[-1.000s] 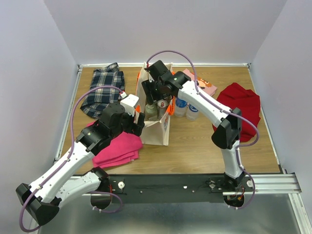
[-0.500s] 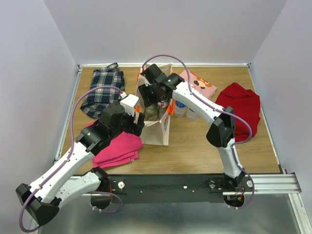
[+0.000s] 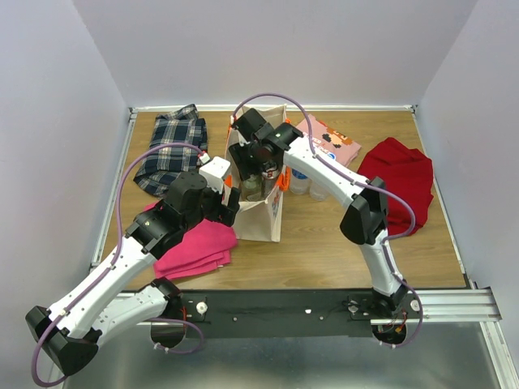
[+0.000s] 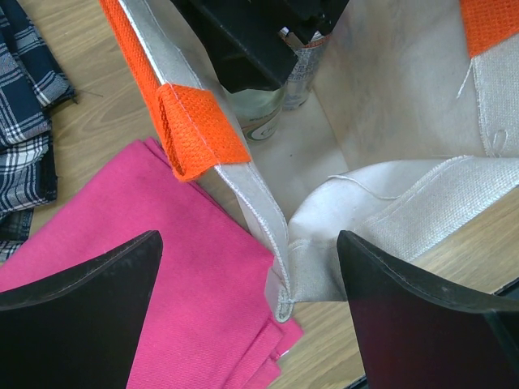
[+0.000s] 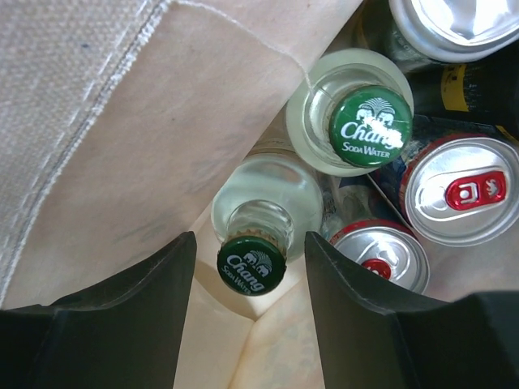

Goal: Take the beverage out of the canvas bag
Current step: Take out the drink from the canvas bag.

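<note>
The beige canvas bag (image 3: 263, 212) with orange handles (image 4: 197, 130) stands upright mid-table. My right gripper (image 3: 253, 166) reaches down into it. In the right wrist view the gripper (image 5: 250, 275) is open, with one finger on each side of a clear glass soda bottle's green cap (image 5: 251, 265) and not touching it. A second green-capped bottle (image 5: 369, 121) and red-topped cans (image 5: 465, 190) stand beside it. My left gripper (image 4: 250, 312) is open, its fingers (image 4: 81, 316) straddling the bag's near corner (image 4: 285, 301) without clamping it.
A folded pink cloth (image 3: 199, 247) lies left of the bag under my left arm. Plaid cloth (image 3: 172, 150) is at the back left, red cloth (image 3: 397, 178) at the right. A pink packet (image 3: 331, 140) and two clear bottles (image 3: 302, 180) sit just right of the bag.
My right gripper has moved left and further down into the bag, over the near bottle. The left arm and the bag have not moved.
</note>
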You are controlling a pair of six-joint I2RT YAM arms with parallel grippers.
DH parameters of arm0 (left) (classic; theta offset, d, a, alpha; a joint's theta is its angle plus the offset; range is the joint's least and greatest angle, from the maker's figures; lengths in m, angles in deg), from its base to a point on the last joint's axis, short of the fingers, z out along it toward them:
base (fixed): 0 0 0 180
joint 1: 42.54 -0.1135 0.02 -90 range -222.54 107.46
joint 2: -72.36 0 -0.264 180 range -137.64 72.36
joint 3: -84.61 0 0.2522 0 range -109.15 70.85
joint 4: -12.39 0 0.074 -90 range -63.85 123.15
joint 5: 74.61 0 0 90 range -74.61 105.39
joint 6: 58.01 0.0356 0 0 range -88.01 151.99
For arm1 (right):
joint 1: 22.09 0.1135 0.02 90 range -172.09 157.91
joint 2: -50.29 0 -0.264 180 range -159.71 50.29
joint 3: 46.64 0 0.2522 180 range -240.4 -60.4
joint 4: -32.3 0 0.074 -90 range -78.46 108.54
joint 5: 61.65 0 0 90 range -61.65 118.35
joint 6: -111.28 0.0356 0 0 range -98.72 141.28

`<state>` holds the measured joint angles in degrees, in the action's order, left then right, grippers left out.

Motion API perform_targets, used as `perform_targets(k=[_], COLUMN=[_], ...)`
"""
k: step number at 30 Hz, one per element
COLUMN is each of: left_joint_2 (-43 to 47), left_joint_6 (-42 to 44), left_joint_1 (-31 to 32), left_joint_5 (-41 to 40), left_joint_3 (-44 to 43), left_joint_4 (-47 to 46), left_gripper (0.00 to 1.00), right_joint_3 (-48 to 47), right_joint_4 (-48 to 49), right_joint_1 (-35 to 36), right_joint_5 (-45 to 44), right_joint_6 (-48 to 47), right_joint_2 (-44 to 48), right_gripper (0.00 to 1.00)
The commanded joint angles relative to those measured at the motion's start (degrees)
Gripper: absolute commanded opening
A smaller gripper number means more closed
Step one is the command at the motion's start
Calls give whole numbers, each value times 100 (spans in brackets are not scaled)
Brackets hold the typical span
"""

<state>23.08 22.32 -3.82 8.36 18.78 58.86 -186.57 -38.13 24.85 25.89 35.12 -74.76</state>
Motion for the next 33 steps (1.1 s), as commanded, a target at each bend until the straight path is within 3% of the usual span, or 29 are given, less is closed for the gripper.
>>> perform_targets(k=[1,7,9,15,22,33], left_joint_2=[85,85,76,59,93,94], left_joint_6=[115,123,132,141,132,141], left_joint_1=[4,4,4,4,4,4], left_joint_5=[-238,-255,-255,-282,-290,-290], left_joint_3=[-5,13,-4,-13,4,-5], left_joint_4=[192,209,201,210,210,210], left_gripper=[98,98,98,98,98,98], right_joint_3=[-145,-110,-83,-48,-48,-83], right_joint_4=[-143,-187,-170,-161,-91,463], right_joint_1=[79,87,96,114,131,140], right_joint_5=[88,79,61,70,35,-264], right_joint_6=[-93,-93,-84,-93,-101,-58], right_joint_2=[-195,-186,-160,-142,-98,446], right_gripper=[61,59,45,38,1,1])
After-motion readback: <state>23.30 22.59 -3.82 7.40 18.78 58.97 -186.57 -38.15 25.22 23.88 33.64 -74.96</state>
